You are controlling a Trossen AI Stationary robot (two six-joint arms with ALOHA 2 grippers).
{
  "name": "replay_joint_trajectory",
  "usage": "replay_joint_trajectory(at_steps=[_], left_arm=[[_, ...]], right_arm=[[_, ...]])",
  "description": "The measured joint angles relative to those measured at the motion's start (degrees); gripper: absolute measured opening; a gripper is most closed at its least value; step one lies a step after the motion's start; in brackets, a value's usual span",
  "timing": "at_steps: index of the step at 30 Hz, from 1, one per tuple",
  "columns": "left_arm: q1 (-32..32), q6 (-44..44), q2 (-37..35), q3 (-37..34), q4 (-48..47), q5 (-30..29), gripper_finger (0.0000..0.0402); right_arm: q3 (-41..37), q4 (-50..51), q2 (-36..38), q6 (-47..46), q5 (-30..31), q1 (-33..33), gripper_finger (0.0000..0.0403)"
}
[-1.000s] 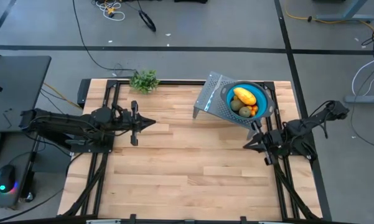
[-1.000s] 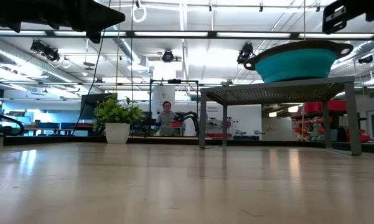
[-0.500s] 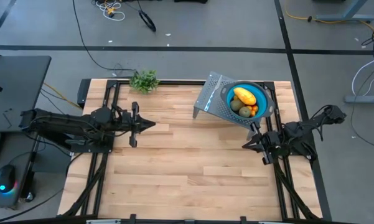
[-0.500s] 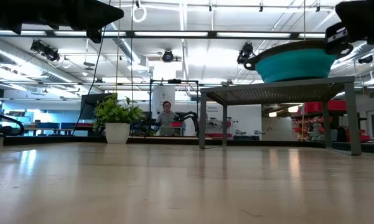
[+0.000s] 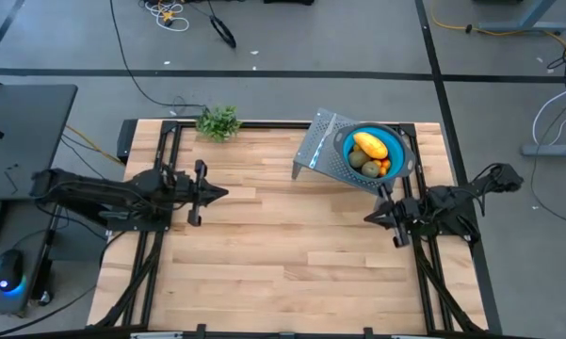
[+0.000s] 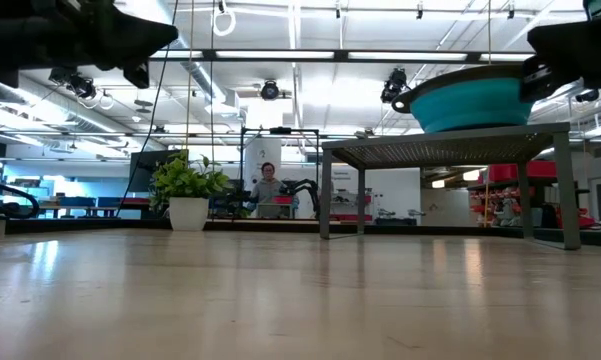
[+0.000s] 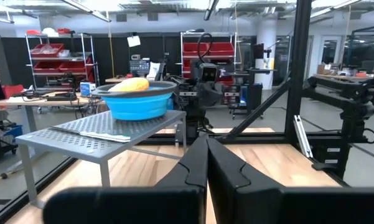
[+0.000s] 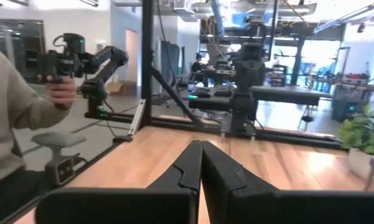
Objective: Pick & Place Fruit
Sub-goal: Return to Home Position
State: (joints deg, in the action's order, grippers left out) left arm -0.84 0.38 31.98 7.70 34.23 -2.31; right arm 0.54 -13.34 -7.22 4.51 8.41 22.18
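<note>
The fruit lies in a blue bowl [image 5: 375, 151] on a grey perforated rack [image 5: 322, 149] at the table's far right. I see a yellow oblong fruit [image 5: 370, 145], two olive-brown ovals [image 5: 357, 159] and tiny orange-red pieces [image 5: 384, 167]. In the left wrist view the yellow fruit [image 7: 132, 84] pokes above the bowl's rim [image 7: 137, 102]. My left gripper [image 5: 222, 193] hangs shut over the table's left side, pointing right. My right gripper [image 5: 368, 218] hangs shut near the right edge, just in front of the rack, pointing left. Both are empty.
A leafy green sprig [image 5: 218, 122] sits at the table's far edge, left of the rack. A shiny plain strip of the rack's top shows beside the bowl. A person's sleeve and hand [image 8: 25, 106] show beyond the table in the right wrist view.
Both arms have sunk lower over the table with their fingers staying shut. My left gripper has also drawn back a little toward the table's left edge. The bowl, fruit and rack have not moved.
</note>
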Motion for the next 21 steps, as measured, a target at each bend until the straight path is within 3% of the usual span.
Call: replay_joint_trajectory(at_steps=[8,15,21], left_arm=[[0.02,-1.5,-13.1,-0.02,-13.66,-1.33,0.0004],[0.02,-2.55,-23.43,-7.21,-13.67,-4.0,0.0004],[0.02,-1.33,-30.74,-7.13,-20.5,-4.63,0.0005]], right_arm=[[0.0,1.15,1.96,0.94,0.55,-3.09,0.0017],[0.0,4.11,5.78,0.44,0.54,-4.89,0.0017],[0.0,6.14,7.23,0.09,0.52,-5.03,0.0017]])
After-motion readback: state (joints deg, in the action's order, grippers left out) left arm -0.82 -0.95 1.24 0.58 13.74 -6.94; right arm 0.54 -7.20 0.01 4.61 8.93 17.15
